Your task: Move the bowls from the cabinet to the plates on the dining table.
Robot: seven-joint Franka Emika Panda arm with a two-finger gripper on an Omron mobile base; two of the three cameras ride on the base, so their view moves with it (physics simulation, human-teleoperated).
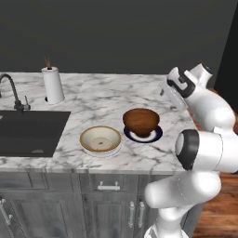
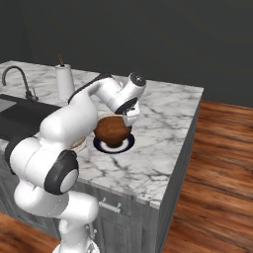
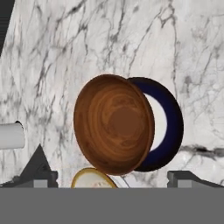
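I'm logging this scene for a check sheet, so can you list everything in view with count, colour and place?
wooden bowl: one, glossy reddish-brown, sitting on the blue plate.
blue plate: one, dark blue with a white ring, on the table right of centre.
beige bowl: one, beige with a tan rim, near the table's front edge, left of the wooden bowl.
paper-towel roll: one, white, upright behind the sink.
sink: one, black, set in the table's left part.
tap: one, dark, behind the sink.
table: one, white marble with grey veins, grey drawer fronts below.
floor: brown wood, right of the table.
gripper: one, dark fingertips, open, above the wooden bowl.
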